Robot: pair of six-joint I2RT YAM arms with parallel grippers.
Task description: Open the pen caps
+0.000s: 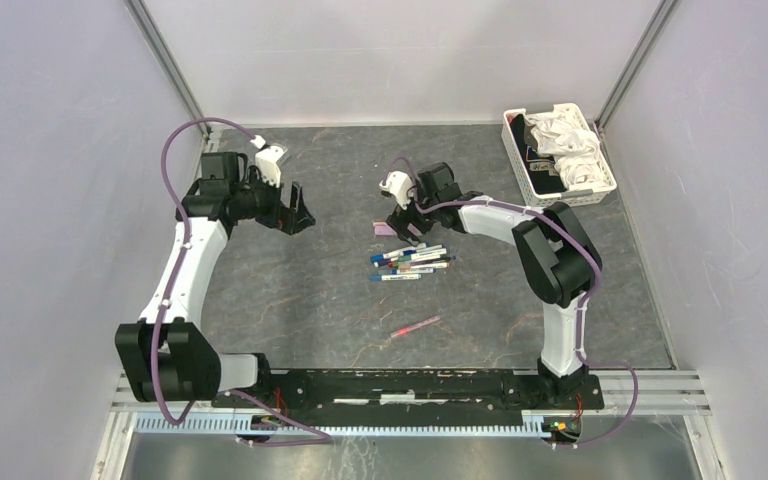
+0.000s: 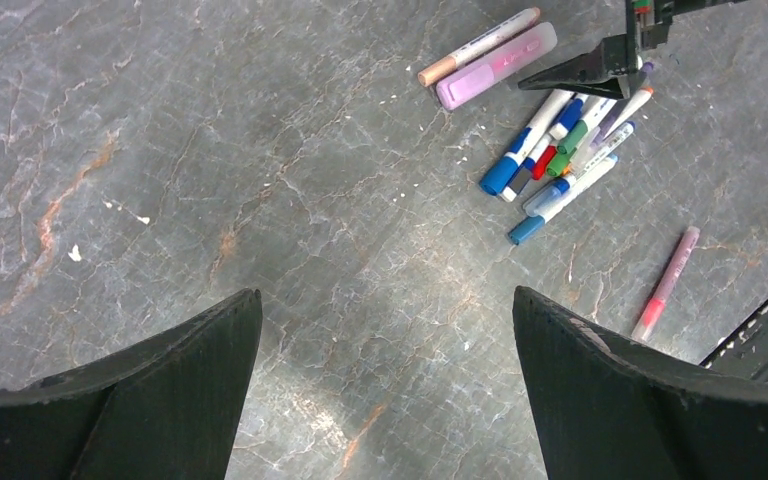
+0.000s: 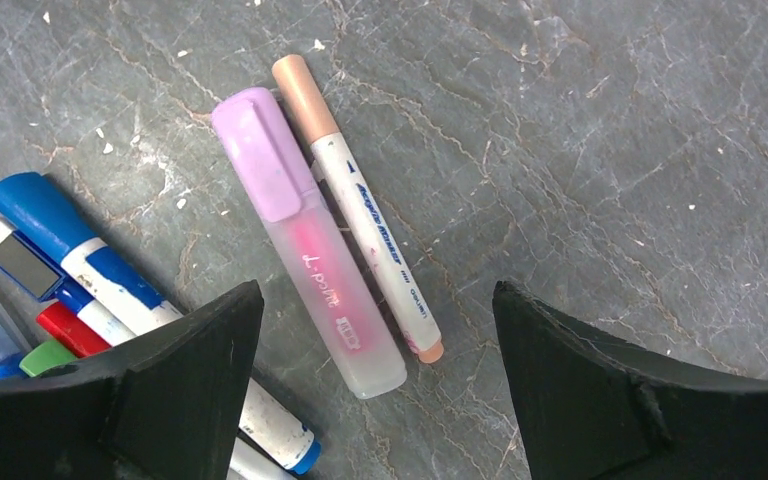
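Nearest the arm bases, a lone pink pen (image 1: 415, 326) lies by itself on the grey table (image 1: 290, 300), well to the near side of the right gripper (image 1: 397, 222). Next out is a pile of pens (image 1: 410, 262), just on the near side of that gripper, with white barrels side by side and overlapping. In the right wrist view the pile sits at the left finger. A blue cap (image 3: 40, 205), a red cap (image 3: 70, 328) and a green cap (image 3: 45, 357) are all seated on their pens, partly hidden by the finger. The right gripper is spread wide with nothing between the fingers; it is down close to the table. In the gap and just ahead of it lies a pink highlighter (image 3: 310, 270) with its lilac cap (image 3: 260, 150) on, pointing away from the fingers. Just beside it on the right is a white pen (image 3: 375, 240) with a peach cap (image 3: 302, 85) on the far end. The left gripper (image 1: 295, 212) is well off to the left of the pile, spread wide and holding nothing. Its wrist view shows bare table between the fingers (image 2: 190, 380), with the pile ahead and to the right. Farthest back, beyond and to the right of the right gripper, a white basket (image 1: 516, 150) holds crumpled white stuff.
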